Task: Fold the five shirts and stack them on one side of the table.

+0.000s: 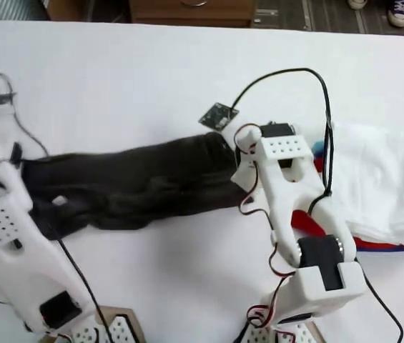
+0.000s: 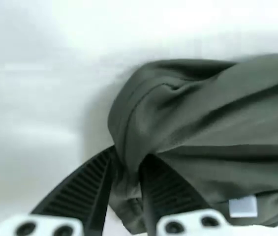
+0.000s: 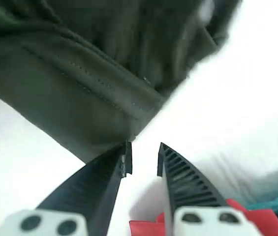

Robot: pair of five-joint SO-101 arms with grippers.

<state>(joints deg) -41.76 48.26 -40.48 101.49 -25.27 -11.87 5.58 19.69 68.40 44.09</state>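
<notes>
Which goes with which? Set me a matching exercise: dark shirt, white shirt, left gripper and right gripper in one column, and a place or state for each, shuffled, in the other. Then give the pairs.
Column one
1. dark shirt
2. white shirt
3. left gripper
4. right gripper

Column two
A. open, tips at the dark shirt's hem
B. on top of the pile beside the right arm
C. lying stretched across the middle of the table
D. shut on a fold of the dark shirt

Pairs: 1-C, 2-B, 3-D, 4-A
</notes>
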